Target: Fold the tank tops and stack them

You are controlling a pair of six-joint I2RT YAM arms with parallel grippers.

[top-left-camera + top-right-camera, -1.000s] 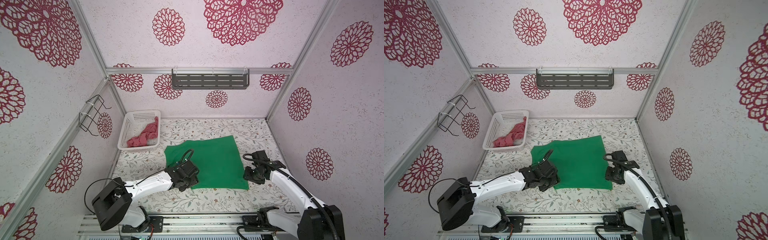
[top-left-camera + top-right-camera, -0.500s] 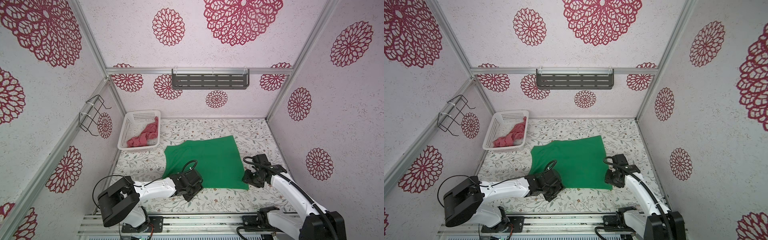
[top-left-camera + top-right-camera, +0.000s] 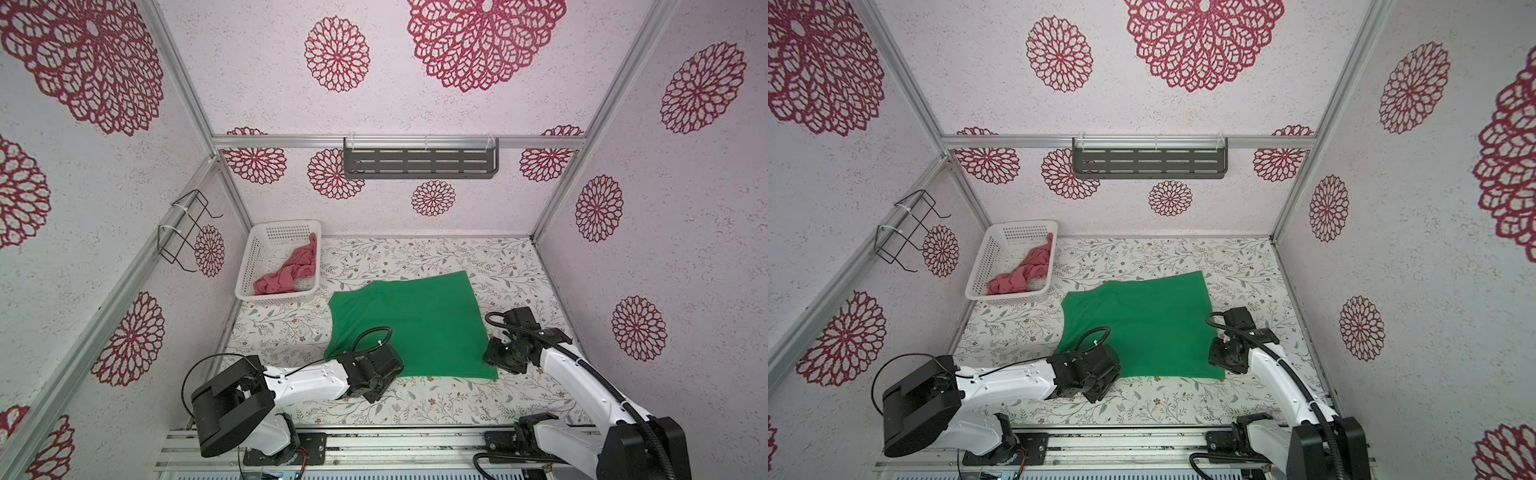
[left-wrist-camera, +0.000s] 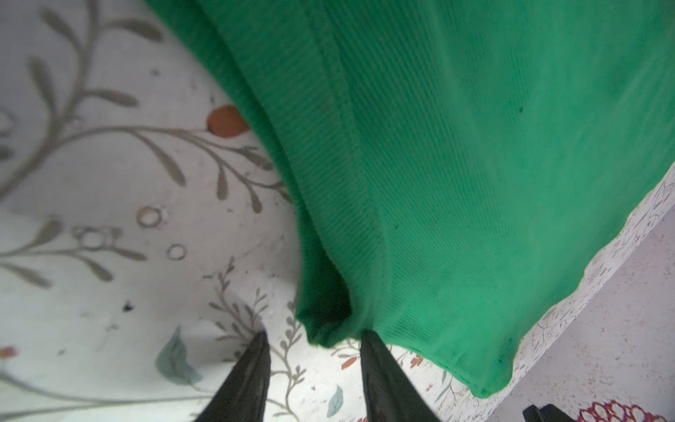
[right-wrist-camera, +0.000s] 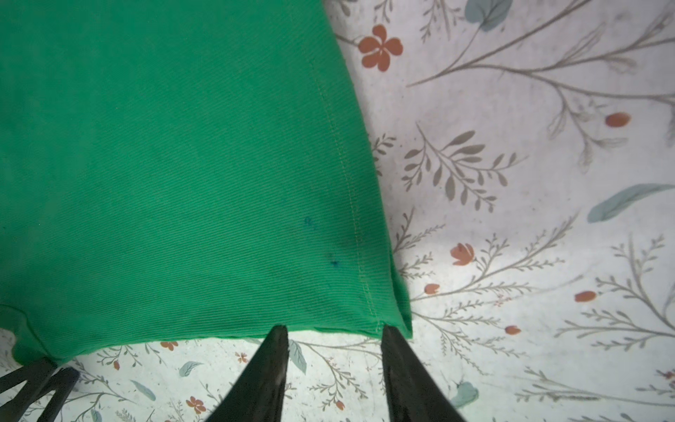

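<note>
Green ribbed tank top (image 3: 409, 320) should handle light and limp; pinch its near corners, where your left hand (image 4: 314, 334) and right hand (image 5: 333, 330) sit half-open, gripping nothing

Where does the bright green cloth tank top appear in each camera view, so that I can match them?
In a top view: the bright green cloth tank top lies spread flat, below centre.
In a top view: same, slightly further left.
Left wrist view: fills much of the picture, rumpled corner nearest the camera.
Right wrist view: flat stitched corner nearest.
Shared landmark: the floral-printed table cover under it.
</note>
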